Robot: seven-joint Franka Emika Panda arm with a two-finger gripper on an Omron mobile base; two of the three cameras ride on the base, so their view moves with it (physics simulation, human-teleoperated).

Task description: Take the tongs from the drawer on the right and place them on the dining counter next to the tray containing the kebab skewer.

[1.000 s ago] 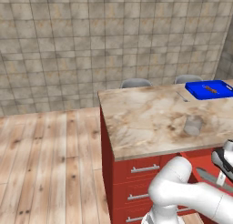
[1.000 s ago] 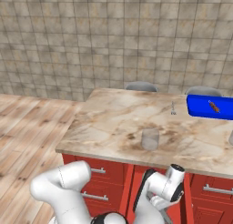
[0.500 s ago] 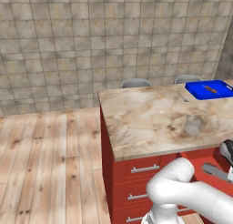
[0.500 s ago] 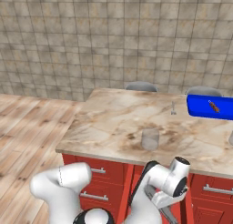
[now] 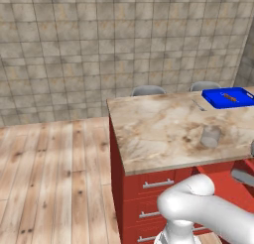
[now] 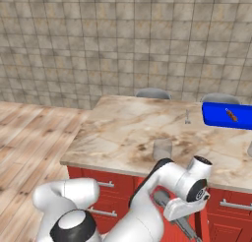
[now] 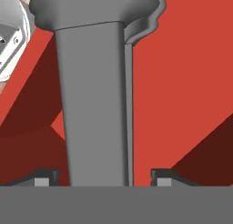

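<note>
From the hand's own view, its 2 fingertips (image 7: 45, 176) stand 1 either side of the grey tongs (image 7: 95, 104), which run straight up between them over the red drawer (image 7: 182, 82) floor. The tongs are already pinched and rising out of the drawer. Judged by looks, the tongs are stiff, light, smooth metal, likely to slip or pivot; gripping mid-length across both arms seems safest. Far right on the dining counter (image 6: 128, 133) sits the blue tray (image 6: 216, 114).

We see the blue tray (image 6: 227, 115) cut off by the right base view's right edge; the tongs (image 7: 95, 100) run past the hand view's top, their ends unseen.
</note>
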